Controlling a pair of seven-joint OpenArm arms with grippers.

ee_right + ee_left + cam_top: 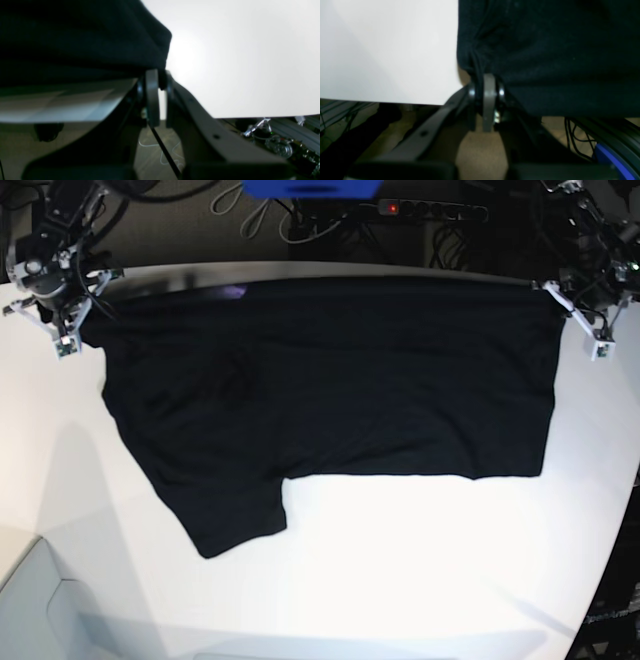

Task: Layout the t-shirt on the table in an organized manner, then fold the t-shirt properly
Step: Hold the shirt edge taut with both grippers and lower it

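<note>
- T-shirt (330, 390) spread wide, only partly on the table (420, 570), top edge held up near the table's far rim; one sleeve juts toward the near-left.
- Lots of bare white tabletop near side & at both ends.
- Right gripper (156, 82), on base view's left, sits at far-left corner, jaws clenched on a shirt corner.
- Left gripper (486, 91), on base view's right at far-right corner, pinches bunched cloth at the shirt's edge, over the table rim.

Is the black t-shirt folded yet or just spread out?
Spread, not neatly folded. The t-shirt lies only partly on the table, one sleeve sticking out, its far corners held up by the left gripper and right gripper.
</note>
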